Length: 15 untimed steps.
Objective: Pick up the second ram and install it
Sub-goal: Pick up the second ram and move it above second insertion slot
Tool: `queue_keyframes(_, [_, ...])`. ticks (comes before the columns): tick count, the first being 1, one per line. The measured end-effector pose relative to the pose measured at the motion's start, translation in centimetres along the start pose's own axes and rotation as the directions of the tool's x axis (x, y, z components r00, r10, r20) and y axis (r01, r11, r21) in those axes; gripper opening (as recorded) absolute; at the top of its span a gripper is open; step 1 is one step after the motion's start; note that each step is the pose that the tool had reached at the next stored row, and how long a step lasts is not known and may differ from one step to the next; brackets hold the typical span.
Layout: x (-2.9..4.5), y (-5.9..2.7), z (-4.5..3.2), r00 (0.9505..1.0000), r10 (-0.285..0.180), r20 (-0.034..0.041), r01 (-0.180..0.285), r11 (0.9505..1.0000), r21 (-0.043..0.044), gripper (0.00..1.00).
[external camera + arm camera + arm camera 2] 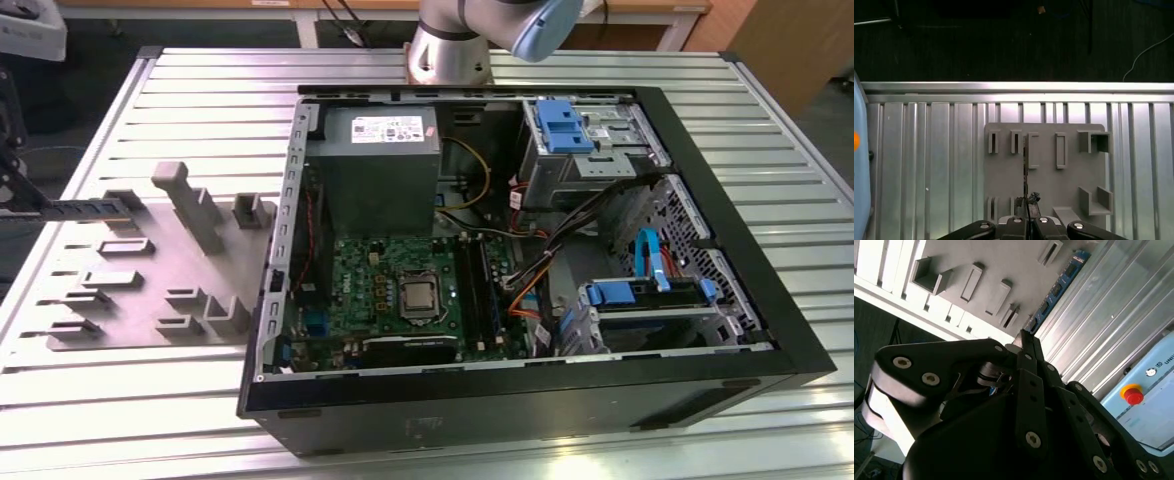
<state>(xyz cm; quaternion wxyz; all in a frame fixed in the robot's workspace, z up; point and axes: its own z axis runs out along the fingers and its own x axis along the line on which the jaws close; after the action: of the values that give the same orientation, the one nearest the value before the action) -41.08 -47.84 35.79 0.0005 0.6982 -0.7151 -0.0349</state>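
A ribbed metal desk (200,90) stands over a dark floor (1004,40). Well apart from the claw (1024,336), an open computer case (801,350) holds a green motherboard (387,270) and a grey power supply (374,160). A grey slotted tray (134,300) lies beneath the claw. The claw is closed on one end of the second ram (1060,286), a narrow blue stick with dark chips that reaches out from the fingertips over the tray.
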Motion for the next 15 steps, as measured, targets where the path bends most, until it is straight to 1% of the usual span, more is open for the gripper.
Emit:
queue_keyframes(6, [-0.07,0.08,-1.51,1.0000,0.000,-0.0001,0.000,1.0000,-0.0001,0.11])
queue_keyframes(15, [-0.15,0.16,-3.14,1.0000,0.000,0.0000,0.000,1.0000,0.0000,0.11])
